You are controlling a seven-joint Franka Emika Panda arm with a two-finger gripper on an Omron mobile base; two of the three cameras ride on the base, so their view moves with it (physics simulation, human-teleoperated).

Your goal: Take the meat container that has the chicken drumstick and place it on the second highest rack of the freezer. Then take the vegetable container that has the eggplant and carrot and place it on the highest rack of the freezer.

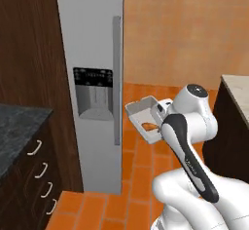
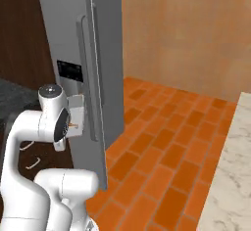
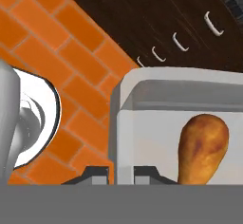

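Claw (image 3: 112, 173) pinching container (image 3: 124, 123) wall; drumstick (image 3: 201, 147) bone-end cut off

**Tray held level before the freezer door, above the brick floor**

In the left base view, the white rectangular plastic meat container (image 1: 142, 113) sits mid-frame, just right of the tall light-grey freezer (image 1: 92, 53) and its long vertical grey handle (image 1: 116, 78). The golden-brown chicken drumstick (image 1: 150, 126) lies inside it. The orange brick floor (image 1: 141, 161) spreads below. The dark wooden drawer cabinet (image 1: 34, 175) fills the lower left, left of the freezer.
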